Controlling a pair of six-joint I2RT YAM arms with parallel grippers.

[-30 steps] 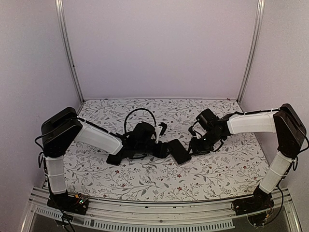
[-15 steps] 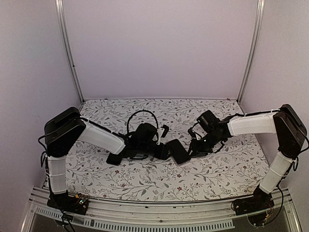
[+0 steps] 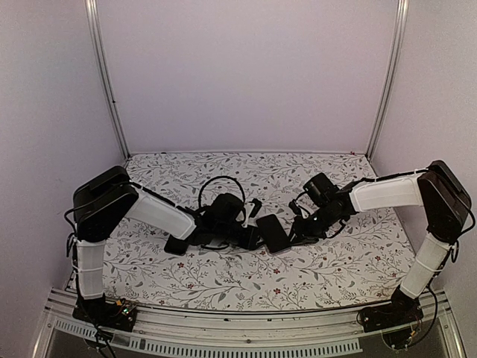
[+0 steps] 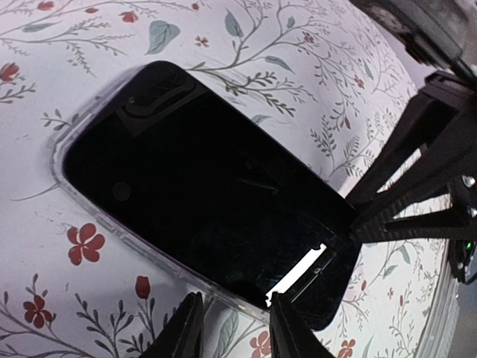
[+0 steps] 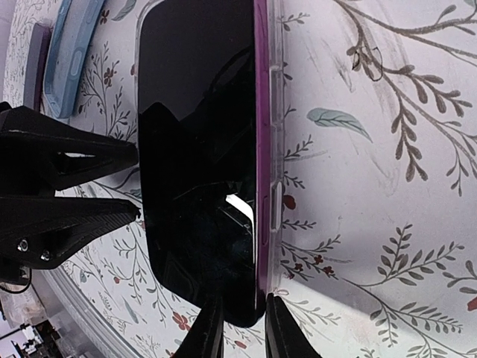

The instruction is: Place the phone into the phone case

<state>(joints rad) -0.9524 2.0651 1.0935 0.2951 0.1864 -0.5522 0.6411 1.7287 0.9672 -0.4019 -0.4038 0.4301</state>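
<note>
surface: a white cloth (image 3: 223, 287) printed with grey-green sprigs and small red flowers, spread over the whole floor of the booth. The right wrist view shows faint grey smudges beside the case.
room: plain pale lilac walls (image 3: 246, 74) on three sides, with a metal upright in each back corner (image 3: 104, 82) (image 3: 387, 82). A slotted metal rail (image 3: 223, 328) runs along the near edge, where both arm bases sit.
phone: a black slab (image 3: 274, 233) lying flat near the middle of the surface, between the two arms.
phone case: a clear shell (image 4: 58, 160) around the phone. Its rim shows along one long side and round the far end. I cannot tell whether the end nearest the right arm is seated.
left jaws: parted a little with nothing between them. The fingertips (image 4: 186, 321) are at the case's long rim.
right jaws: drawn close together at the phone's short end, fingers (image 5: 209, 332) flanking one corner. I cannot tell whether they grip it.
cable: a black loop (image 3: 216, 181) arching over the left arm's wrist.
beyond the phone: a pale blue piece (image 5: 74, 48) and a purple piece (image 5: 33, 71) lie side by side on the cloth.
</note>
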